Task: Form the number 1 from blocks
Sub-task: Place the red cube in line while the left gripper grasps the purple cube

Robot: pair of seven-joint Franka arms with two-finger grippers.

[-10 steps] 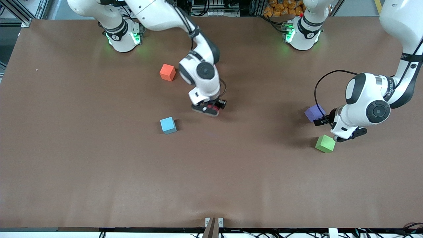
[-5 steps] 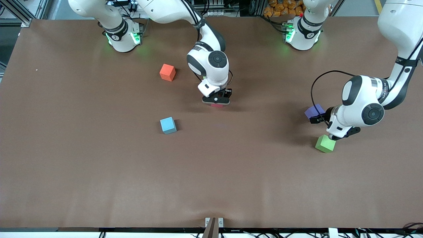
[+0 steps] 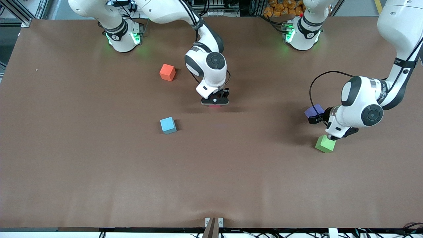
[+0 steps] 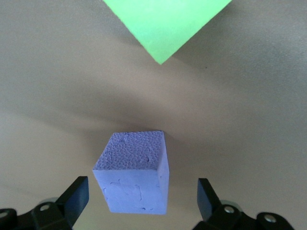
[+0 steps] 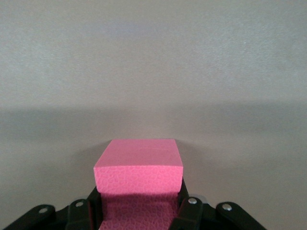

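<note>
The right tool [image 3: 214, 101] is gripping a pink block [image 5: 138, 165], low over the bench [image 3: 99, 172] near the light-blue cube [image 3: 168, 125]; a tilted release could be leaving it askew; the left tool [image 4: 144, 201] is gaping around the purple block [image 4: 134, 177], near the green block [image 3: 325, 143]; off-centre closing could be nudging it away.

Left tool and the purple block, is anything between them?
No. In the left wrist view, the open left tool straddles the purple block; only bare gaps beside it.

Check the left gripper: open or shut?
Open: left gripper fingers stand apart from the purple block, gaps both sides.
</note>
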